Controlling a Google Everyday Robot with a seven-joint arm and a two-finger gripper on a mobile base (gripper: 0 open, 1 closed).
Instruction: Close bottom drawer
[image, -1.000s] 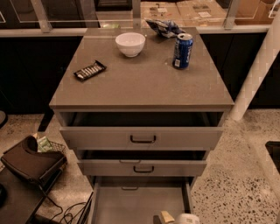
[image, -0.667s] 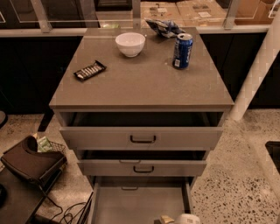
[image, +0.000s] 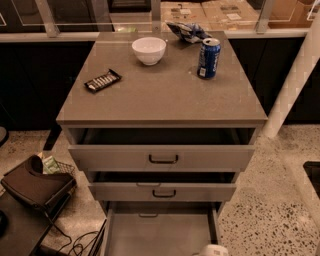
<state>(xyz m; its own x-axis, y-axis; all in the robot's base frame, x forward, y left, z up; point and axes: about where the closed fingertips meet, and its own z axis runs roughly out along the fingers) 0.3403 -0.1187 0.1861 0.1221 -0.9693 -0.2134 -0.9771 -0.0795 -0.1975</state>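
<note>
At the lower edge, the claw (image: 214, 250) is held over the open bottom drawer (image: 160, 234), seemingly to push it; its grip cannot be told.

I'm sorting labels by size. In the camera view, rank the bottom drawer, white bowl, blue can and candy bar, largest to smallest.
1. bottom drawer, nearest the camera.
2. bowl and can look alike, unranked.
3. candy bar.
The tool shows at the bottom edge, by the drawer's right side.
</note>
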